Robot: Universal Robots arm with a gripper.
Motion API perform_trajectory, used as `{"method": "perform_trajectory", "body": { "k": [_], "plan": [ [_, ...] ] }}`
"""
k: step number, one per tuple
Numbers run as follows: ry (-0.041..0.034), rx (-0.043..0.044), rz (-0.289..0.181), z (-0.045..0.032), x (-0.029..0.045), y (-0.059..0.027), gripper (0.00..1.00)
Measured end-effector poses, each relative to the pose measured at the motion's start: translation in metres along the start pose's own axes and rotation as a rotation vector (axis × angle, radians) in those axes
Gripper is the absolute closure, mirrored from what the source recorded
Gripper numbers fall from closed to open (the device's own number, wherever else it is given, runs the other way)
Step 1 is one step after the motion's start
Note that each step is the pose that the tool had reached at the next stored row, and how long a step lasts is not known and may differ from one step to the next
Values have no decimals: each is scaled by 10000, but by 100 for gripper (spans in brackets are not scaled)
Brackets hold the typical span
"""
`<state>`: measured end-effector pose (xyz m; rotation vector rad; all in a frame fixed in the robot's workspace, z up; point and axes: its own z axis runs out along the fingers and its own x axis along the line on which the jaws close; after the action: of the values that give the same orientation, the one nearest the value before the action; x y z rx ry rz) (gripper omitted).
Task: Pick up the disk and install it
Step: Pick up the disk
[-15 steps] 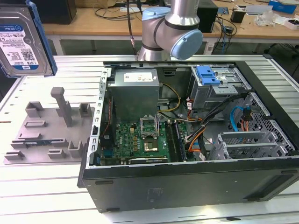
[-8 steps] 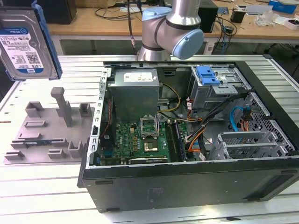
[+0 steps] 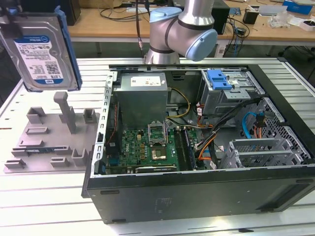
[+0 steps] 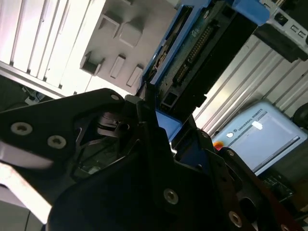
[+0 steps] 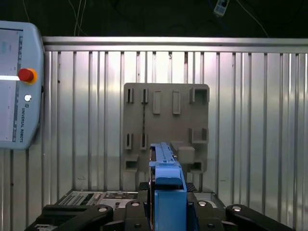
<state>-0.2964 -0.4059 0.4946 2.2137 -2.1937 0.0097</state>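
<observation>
One disk (image 5: 166, 185) sits edge-on in the claw (image 5: 168, 211), which I find clenched on its blue frame. I judge this hold is chosen to spare the label and leave the connector end free. In the exterior view the disk hangs upright, label toward that camera, well above the grey holder (image 3: 54, 142). In the first wrist view the holder lies below the claw. I rate the pickup as done. The open case (image 3: 197, 196) stands off to the claw's side, and its blue-tabbed bay (image 3: 219, 81) has not yet received the disk.
</observation>
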Motion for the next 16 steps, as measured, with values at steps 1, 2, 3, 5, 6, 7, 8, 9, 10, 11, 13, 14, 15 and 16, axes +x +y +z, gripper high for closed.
{"method": "perform_trajectory", "body": {
  "k": [1,2,3,5,6,7,8,9,10,11,13,14,15,16],
  "plan": [
    [1,0,-3,0,26,-47,64],
    [0,0,-2,0,50,-89,64],
    [0,0,0,0,80,-144,64],
    [0,0,-1,0,138,-249,64],
    [0,0,-1,0,169,-305,64],
    [0,0,-2,-1,194,-351,64],
    [0,0,-1,0,216,-392,64],
    [0,0,-1,0,242,-438,64],
    [0,0,-3,-1,263,-477,64],
    [0,0,-2,-1,285,-518,64],
    [0,-1,-3,-1,336,-615,64],
    [0,0,-2,-1,356,-654,64],
    [0,0,0,-1,380,-699,64],
    [0,0,-3,-1,400,-738,64]
  ]
}}
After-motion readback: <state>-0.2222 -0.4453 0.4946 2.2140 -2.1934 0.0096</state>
